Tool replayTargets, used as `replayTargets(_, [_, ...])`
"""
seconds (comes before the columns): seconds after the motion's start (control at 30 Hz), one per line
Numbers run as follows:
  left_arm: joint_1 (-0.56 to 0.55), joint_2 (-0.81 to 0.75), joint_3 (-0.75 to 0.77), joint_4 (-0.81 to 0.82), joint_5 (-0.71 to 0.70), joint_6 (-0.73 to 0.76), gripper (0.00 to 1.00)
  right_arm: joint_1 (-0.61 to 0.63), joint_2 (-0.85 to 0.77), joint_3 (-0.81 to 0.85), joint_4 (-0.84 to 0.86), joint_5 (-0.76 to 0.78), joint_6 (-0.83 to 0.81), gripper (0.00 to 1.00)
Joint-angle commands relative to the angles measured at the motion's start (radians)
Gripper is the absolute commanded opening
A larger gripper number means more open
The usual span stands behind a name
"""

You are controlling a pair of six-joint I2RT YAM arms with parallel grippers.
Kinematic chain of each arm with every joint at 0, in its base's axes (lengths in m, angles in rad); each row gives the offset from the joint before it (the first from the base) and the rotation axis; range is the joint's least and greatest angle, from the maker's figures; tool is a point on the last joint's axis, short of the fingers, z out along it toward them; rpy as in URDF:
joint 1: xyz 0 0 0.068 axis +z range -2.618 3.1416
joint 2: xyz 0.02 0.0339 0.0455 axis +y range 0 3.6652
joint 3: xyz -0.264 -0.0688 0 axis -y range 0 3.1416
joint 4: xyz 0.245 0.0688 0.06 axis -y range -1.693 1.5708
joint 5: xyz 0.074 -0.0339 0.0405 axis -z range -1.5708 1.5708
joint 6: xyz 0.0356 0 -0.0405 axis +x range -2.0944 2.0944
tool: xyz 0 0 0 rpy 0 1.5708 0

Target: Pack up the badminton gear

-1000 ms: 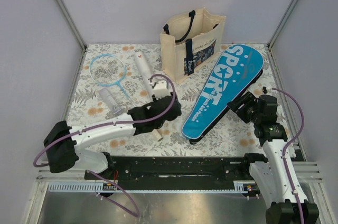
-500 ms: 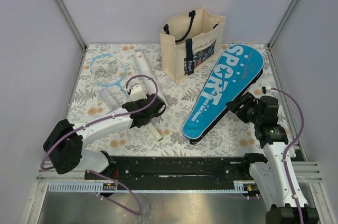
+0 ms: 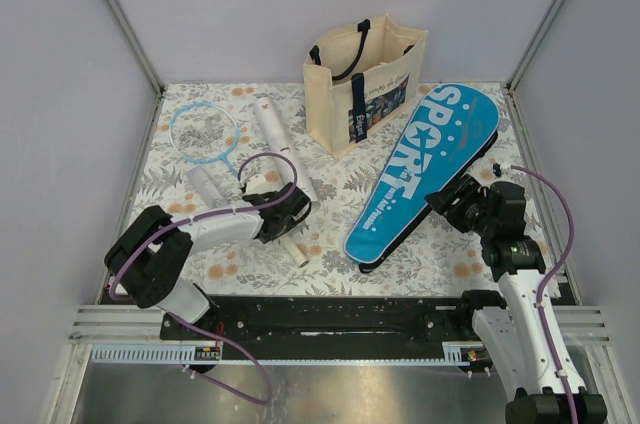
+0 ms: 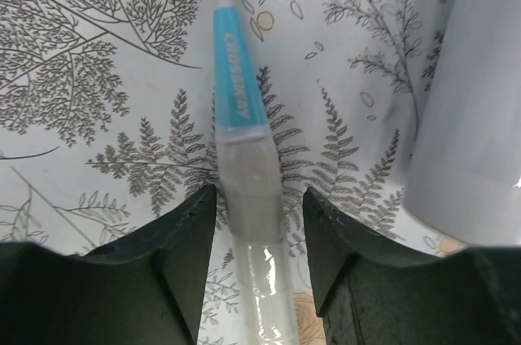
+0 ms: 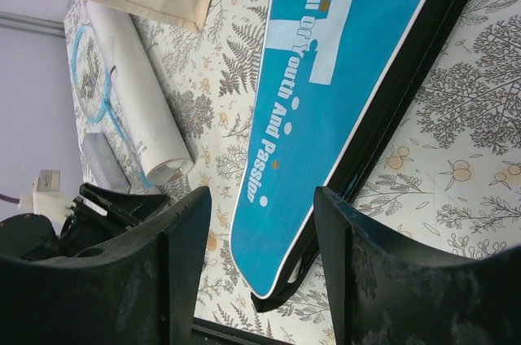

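Left claw [image 4: 260, 198] stands apart astride 1 racket's [image 4: 237, 85] handle, unclamped; right claw [image 5: 259, 198] gapes empty beside the case [image 5: 350, 68].

The light-blue racket [image 3: 205, 132] lies flat at the far left, its thin shaft slanting near-right to a white handle; the long white tube [image 3: 277, 139] lies just right of it, roughly parallel; the blue, black-edged case [image 3: 420, 169] lettered "SPORT" lies flat and diagonal, wide end far right.

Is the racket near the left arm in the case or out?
Out. The racket lies on the table, between the fingers of the left end effector, apart from the blue case.
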State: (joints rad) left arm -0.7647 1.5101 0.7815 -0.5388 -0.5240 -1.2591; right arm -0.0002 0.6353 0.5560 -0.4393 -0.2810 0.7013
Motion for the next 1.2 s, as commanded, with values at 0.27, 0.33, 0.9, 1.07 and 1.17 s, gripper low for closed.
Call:
replayTargets(0.27, [0.027, 0.032, -0.091, 0.083, 0.113, -0.072, 0.27, 0.045, 0.013, 0.079, 0.028, -0.046, 0.003, 0.61])
replayTargets(0.33, [0.03, 0.007, -0.097, 0.085, 0.111, -0.069, 0.2, 0.061, 0.02, 0.091, 0.03, -0.057, 0.007, 0.61])
replayTargets(0.9, [0.039, -0.39, -0.157, 0.123, 0.087, 0.107, 0.0, 0.541, 0.242, 0.197, 0.306, 0.069, 0.136, 0.59])
replayTargets(1.07, [0.039, -0.542, -0.218, 0.119, 0.096, 0.118, 0.0, 0.713, 0.475, 0.303, 0.428, 0.117, 0.141, 0.61])
replayTargets(1.17, [0.039, -0.617, -0.261, 0.112, 0.079, 0.115, 0.0, 0.787, 0.64, 0.41, 0.513, 0.124, 0.142, 0.63])
